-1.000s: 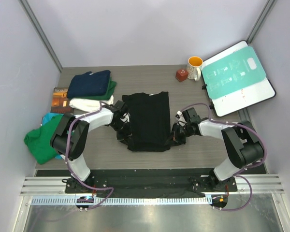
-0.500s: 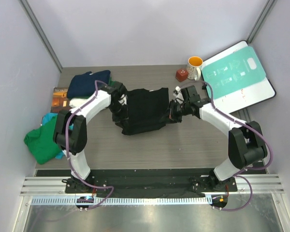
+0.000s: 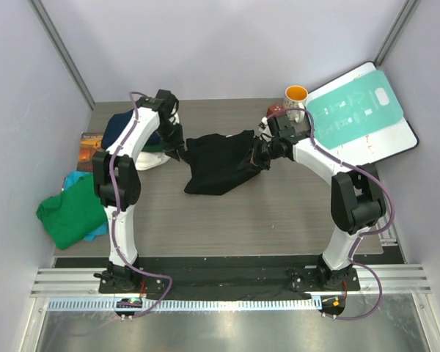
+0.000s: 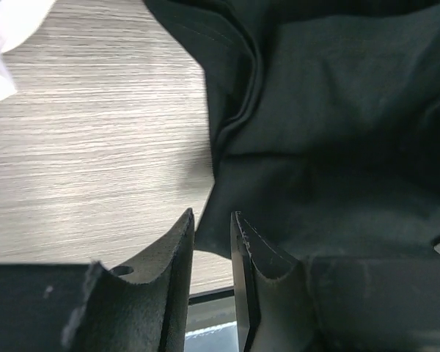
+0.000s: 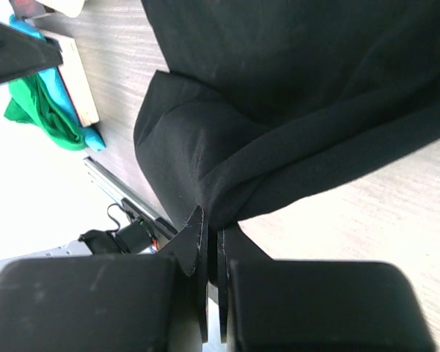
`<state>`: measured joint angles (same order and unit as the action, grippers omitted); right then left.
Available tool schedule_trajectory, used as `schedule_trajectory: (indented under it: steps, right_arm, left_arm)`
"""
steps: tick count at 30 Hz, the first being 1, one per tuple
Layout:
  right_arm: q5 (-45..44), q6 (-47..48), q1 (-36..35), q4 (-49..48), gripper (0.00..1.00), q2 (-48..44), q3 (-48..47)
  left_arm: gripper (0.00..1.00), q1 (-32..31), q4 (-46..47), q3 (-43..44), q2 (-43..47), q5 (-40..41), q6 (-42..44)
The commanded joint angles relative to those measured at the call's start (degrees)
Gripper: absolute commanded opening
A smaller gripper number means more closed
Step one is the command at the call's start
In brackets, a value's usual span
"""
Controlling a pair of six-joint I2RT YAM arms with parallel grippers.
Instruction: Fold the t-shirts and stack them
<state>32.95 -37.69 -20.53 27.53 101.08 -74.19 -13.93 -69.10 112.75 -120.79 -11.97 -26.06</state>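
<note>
Seen from the top camera, the black t-shirt (image 3: pixel 218 161) lies rumpled in the middle of the tabletop (image 3: pixel 293 213), strung between the two arms. Its long axis runs left to right, the near right part is lifted, and a loose corner sags toward the near left. It shows plain matt black, doubled over itself in soft folds; neck and sleeves cannot be made out. The left tool (image 3: pixel 179 150) sits at its left end and the right tool (image 3: pixel 258 158) at its right end. To the left stands a folded stack topped by a navy t-shirt (image 3: pixel 128 126). Nearer lies a loose green t-shirt (image 3: pixel 70 216) over a teal t-shirt (image 3: pixel 77 178), with a small book (image 3: pixel 90 147) partly hidden beside them. A mug (image 3: pixel 296 97) and a teal-and-white board (image 3: pixel 356 117) are at the far right. In the left wrist view, the left tool (image 4: pixel 213 216) has its jaws a little apart, with bare wood showing through the gap. The shirt's (image 4: pixel 330 132) creased edge lies just past the tips; whether it touches them is unclear. In the right wrist view, the right tool (image 5: pixel 211 220) is clamped tight on a bunched fold of the shirt (image 5: pixel 279 88), which fans away from the tips and is cut off by the frame.
</note>
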Motion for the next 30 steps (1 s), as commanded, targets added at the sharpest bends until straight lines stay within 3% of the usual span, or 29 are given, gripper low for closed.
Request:
schedule_trajectory:
  steps: [1,6,8,12,17,20,30]
  right_arm:
    - [-1.39,-0.45,0.32,-0.28,0.01,1.31,-5.34]
    - [-3.06,-0.45,1.46,-0.37,0.01,2.81,-9.12]
    - [-3.68,-0.54,1.90,-0.37,0.01,2.72,-9.30]
    - [-3.07,0.07,2.95,-0.46,0.01,2.46,-8.25]
    - [-2.45,-0.01,3.13,-1.77,0.01,1.14,-3.78]
    - [-1.93,-0.45,3.13,-3.00,0.01,-0.09,0.53]
    - [0.45,1.83,3.22,-4.94,0.01,-4.83,11.96]
  left_arm:
    - [0.29,-0.39,-2.19,2.92,0.12,-3.06,-0.04]
    - [0.34,-0.39,-2.09,-0.49,2.31,-3.50,0.40]
    - [0.43,-0.39,-0.87,-4.45,4.50,-4.03,0.49]
    - [0.50,0.04,6.06,-19.82,13.01,-4.72,-1.00]
    - [0.52,0.93,17.48,-36.77,19.01,-14.46,-9.51]
    - [0.53,0.84,24.16,-43.72,21.73,-16.33,-15.21]
    - [0.53,0.93,34.12,-47.62,21.83,-11.77,-27.63]
